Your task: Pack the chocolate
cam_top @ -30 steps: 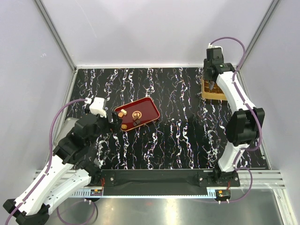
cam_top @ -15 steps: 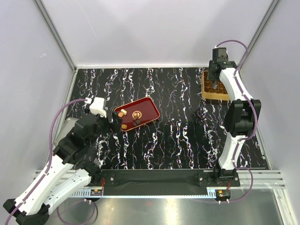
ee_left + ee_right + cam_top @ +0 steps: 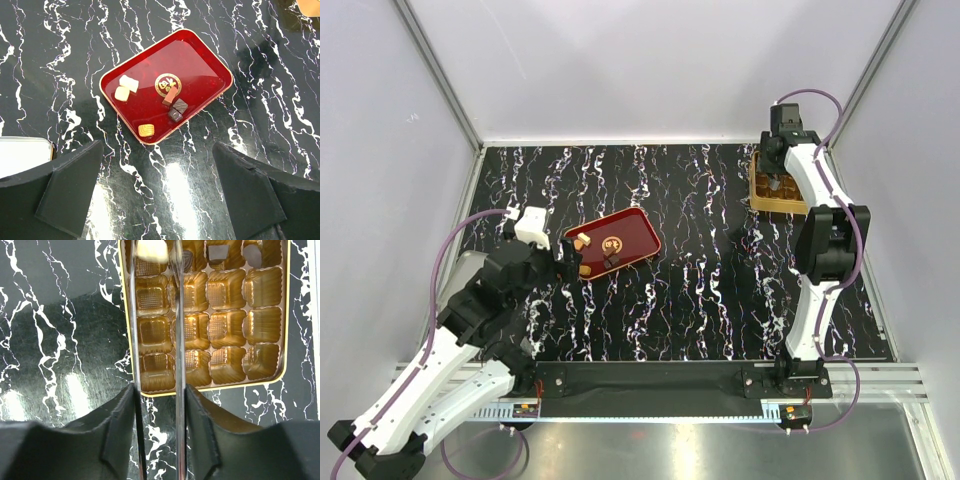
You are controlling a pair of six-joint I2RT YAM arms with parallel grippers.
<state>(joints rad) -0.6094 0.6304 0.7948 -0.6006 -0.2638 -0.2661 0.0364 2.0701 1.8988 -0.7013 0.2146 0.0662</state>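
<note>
The red tray (image 3: 200,65) lies slantwise on the black marbled bench (image 3: 700,290), left of the middle, and carries loose chocolate (image 3: 175,115); two pale pieces (image 3: 129,82) touch one another near its left end; a reddish-brown bar (image 3: 170,96) leans over the edge of the gold emblem (image 3: 164,84) printed in the middle; two dark pieces (image 3: 180,105) sit just below that bar, one against the other; a ridged golden-tan piece (image 3: 146,130) lies apart by the tray's near rim; the left fingers (image 3: 70,185) hang above the bench on the near side of the tray, spread as wide as they go, with nothing between them and touching nothing; a white flat thing with a thin metallic edge (image 3: 20,150) shows at the left, partly hidden behind one finger; the golden box (image 3: 763,197) sits at the far right of the bench, well apart from the tray, and the right arm reaches over it; the right fingers (image 3: 200,432) carry two long thin blades that run up the box's left-hand column of compartments, about one compartment apart; a pale lump (image 3: 150,250) lies between the blade tips in the far left corner compartment; whether the blades press on it or stand just clear I cannot tell; darker pieces (image 3: 218,252) sit in compartments further along that same far row, cut by the frame edge; the three nearer rows show only bare gold cups.
</note>
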